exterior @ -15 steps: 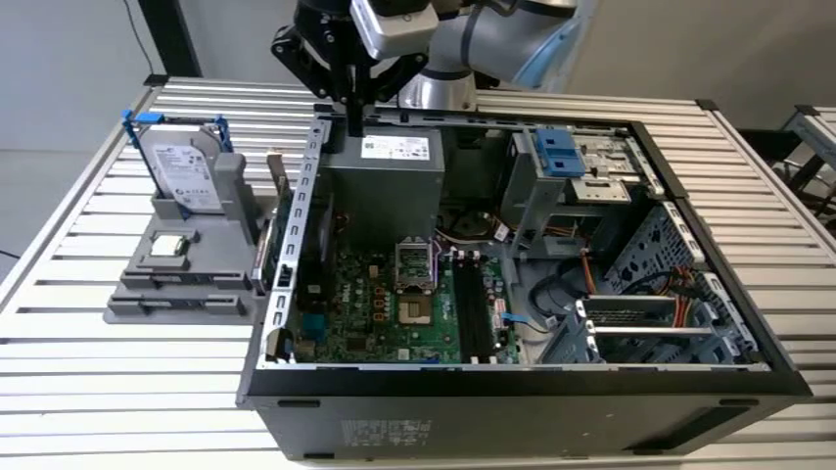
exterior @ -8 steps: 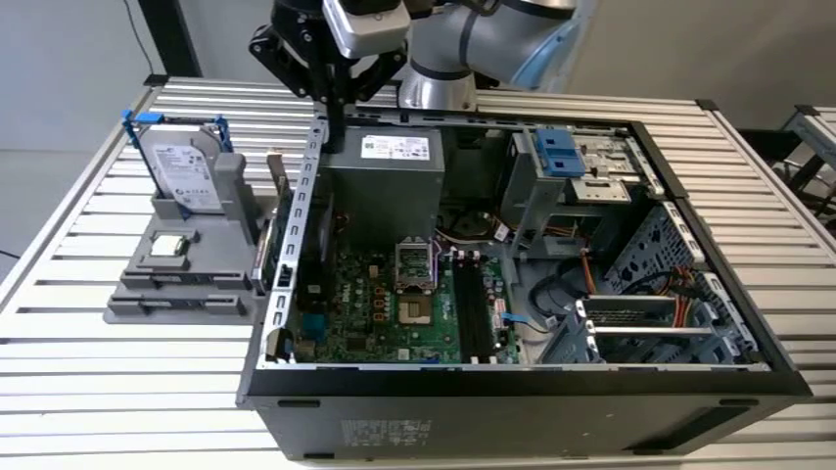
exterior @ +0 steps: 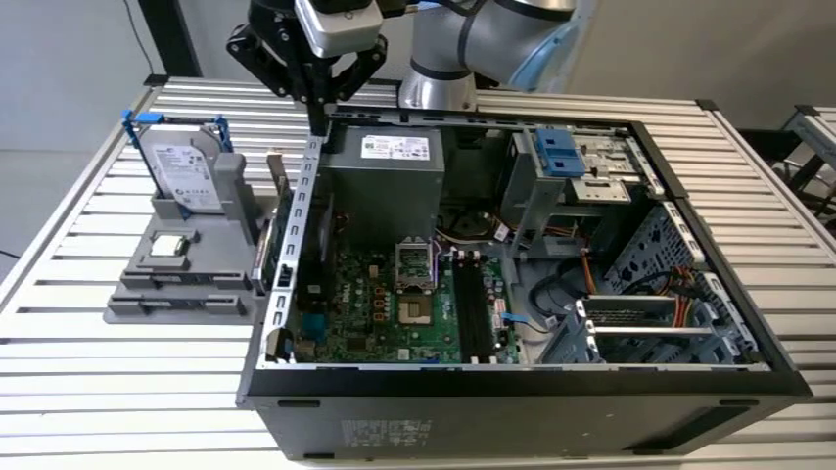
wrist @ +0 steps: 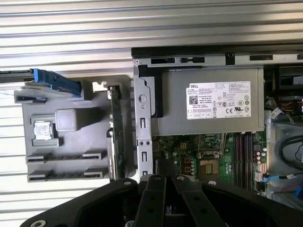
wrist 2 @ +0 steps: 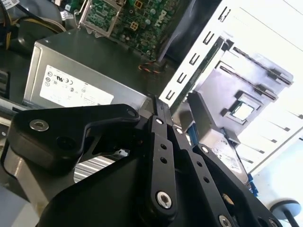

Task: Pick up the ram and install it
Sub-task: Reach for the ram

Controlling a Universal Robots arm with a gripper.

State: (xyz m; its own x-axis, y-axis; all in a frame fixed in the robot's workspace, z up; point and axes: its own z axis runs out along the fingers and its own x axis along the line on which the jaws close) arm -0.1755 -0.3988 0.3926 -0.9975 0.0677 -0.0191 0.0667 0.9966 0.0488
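The gripper (exterior: 317, 123) hangs over the rear edge of the open computer case (exterior: 523, 392). Its fingers are pressed together and hold nothing. The ram (wrist: 117, 127) stands on its long edge in a slot of the grey holder (exterior: 176, 289), just beside the outer wall of the case, near the gripper but apart from it. The same holder carries the hard drive (exterior: 183, 171) and the processor chip (exterior: 166, 245). Everything rests on the slatted table (exterior: 105, 392).
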